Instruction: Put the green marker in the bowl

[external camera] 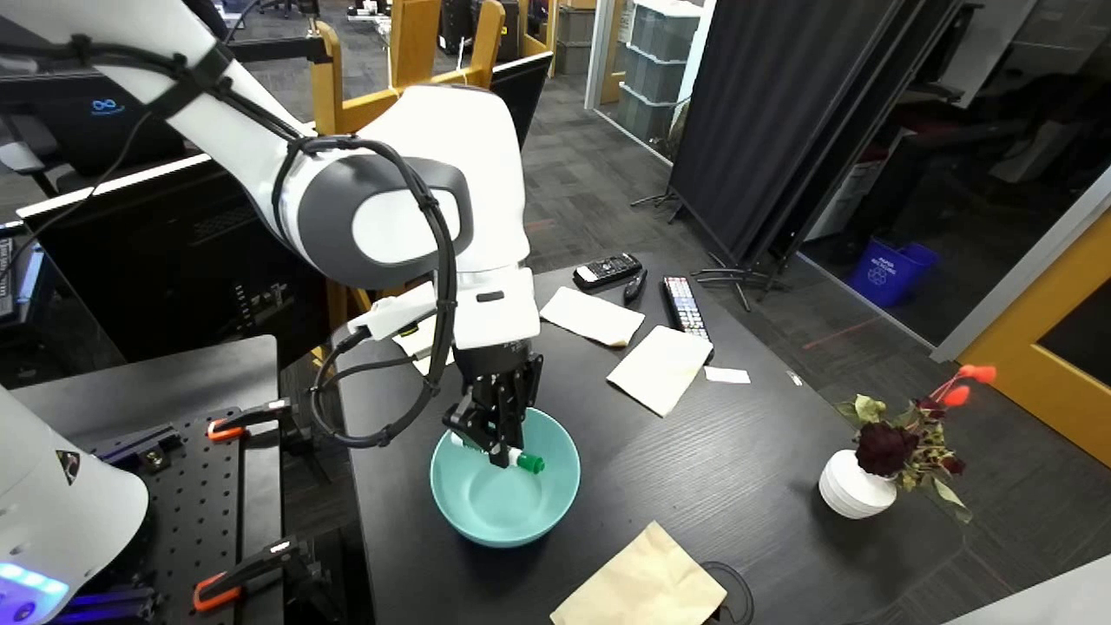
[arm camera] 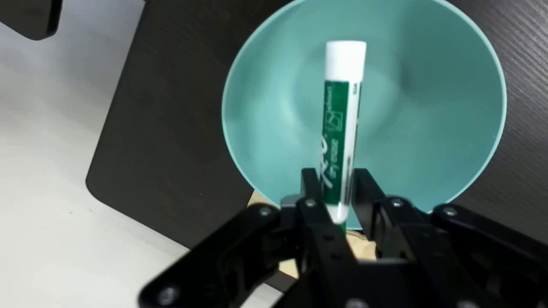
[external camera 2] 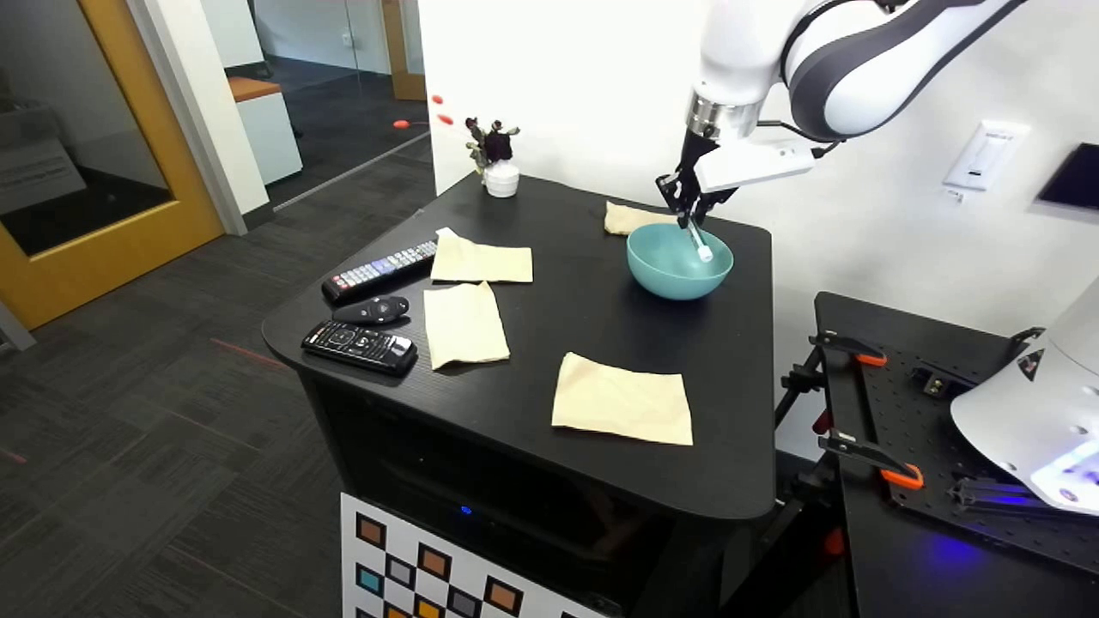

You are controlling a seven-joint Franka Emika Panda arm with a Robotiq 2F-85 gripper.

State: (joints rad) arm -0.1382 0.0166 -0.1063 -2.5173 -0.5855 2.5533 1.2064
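Dark grey carpet (external camera: 577,208) runs beyond the black worktop (external camera: 755,460), past a black curtain (external camera: 772,113) and a blue recycling bin (external camera: 890,272) in an exterior view. Below my white arm (external camera: 486,156), my fingers (arm camera: 364,188) are clamped on the green marker (arm camera: 340,128) near its capped end, one pressed to each side of the barrel. I hold it over the teal bowl (arm camera: 454,132), within the round of its opening; seen from my wrist, the white end points out across the bowl's middle, while the green cap lies mostly hidden behind my fingers, close to the rim. Whether the marker touches the bowl anywhere, I cannot tell.

The bowl stands upright on the worktop, a cream sheet (external camera: 642,582) lying near it. Farther off, two more cream sheets (external camera 2: 466,326) lie near a long black remote (external camera 2: 382,271) with pale keys, a small rounded remote (external camera 2: 371,310) and a broad remote (external camera 2: 359,348). A fourth sheet (external camera 2: 622,399) lies by itself near an edge of the worktop. Well apart from the bowl, in both exterior views, stands a white pot (external camera: 855,486) with dark red flowers (external camera: 887,450) and bright red tufts (external camera: 978,374).
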